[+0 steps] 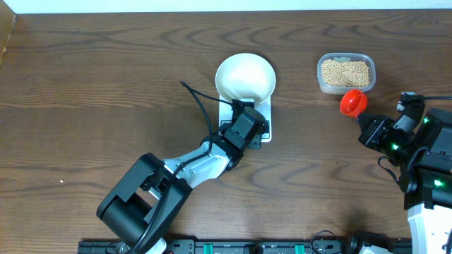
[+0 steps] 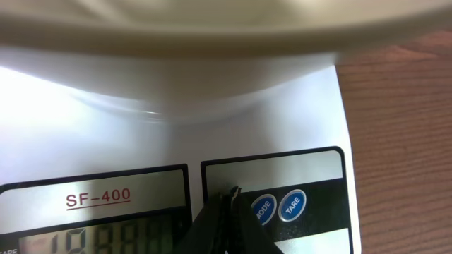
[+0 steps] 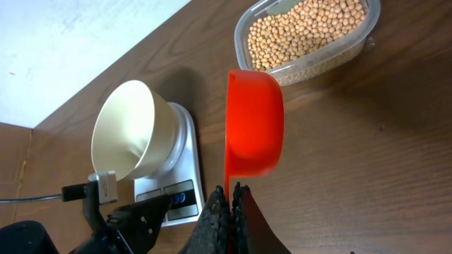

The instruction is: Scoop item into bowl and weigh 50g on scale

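The white bowl [image 1: 245,76] stands empty on the white scale [image 1: 266,113]. My left gripper [image 1: 256,128] hangs over the scale's front panel, shut and holding nothing. In the left wrist view its tips [image 2: 229,194] sit just left of the blue MODE button [image 2: 263,209], and the display [image 2: 92,240] shows lit digits. The item, pale-tan beans [image 1: 345,73], fills a clear tub [image 1: 322,83] at the back right. My right gripper [image 1: 361,120] is shut on the handle of a red scoop [image 1: 353,102], which hangs empty and on its side [image 3: 254,123] in front of the tub [image 3: 248,32].
Bare dark wooden tabletop [image 1: 106,92] surrounds the scale. A black cable [image 1: 201,106] runs from the left arm past the bowl. The right arm's base [image 1: 431,176] stands at the right edge. The table's back edge meets a pale wall [image 3: 63,42].
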`<action>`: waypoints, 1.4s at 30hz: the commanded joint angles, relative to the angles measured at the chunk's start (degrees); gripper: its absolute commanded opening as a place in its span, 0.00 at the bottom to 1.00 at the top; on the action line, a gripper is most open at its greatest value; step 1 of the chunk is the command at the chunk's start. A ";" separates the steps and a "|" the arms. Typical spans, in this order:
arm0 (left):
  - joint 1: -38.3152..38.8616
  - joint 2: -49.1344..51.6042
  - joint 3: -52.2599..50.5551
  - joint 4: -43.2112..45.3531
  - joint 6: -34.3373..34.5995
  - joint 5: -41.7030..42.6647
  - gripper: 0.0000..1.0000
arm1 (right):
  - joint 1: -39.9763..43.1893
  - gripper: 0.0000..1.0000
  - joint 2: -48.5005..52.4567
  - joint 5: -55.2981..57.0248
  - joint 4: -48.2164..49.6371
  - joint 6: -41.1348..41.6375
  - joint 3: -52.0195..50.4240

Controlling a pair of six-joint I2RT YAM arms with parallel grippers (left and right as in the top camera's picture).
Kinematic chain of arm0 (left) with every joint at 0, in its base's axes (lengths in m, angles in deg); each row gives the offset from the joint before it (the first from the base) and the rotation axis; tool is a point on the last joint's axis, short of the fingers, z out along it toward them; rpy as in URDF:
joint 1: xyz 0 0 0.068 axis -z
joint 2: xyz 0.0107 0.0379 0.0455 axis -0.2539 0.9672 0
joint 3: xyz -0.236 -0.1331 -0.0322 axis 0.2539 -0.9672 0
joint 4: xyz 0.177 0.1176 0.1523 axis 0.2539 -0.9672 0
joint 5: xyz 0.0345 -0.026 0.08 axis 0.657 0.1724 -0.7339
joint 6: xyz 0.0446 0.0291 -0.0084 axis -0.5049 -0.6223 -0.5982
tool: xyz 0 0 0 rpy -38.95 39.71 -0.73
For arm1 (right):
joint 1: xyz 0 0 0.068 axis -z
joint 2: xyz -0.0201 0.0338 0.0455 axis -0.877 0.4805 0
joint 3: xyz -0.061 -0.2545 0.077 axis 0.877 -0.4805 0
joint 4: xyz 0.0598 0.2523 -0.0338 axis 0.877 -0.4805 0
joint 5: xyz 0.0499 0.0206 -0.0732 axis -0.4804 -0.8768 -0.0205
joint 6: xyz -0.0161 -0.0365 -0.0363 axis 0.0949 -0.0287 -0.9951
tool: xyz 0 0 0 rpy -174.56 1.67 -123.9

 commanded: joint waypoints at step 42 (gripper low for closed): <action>1.01 4.63 -3.26 -0.50 -1.42 -0.22 0.07 | 0.39 0.01 -0.09 0.04 -0.46 -1.11 0.94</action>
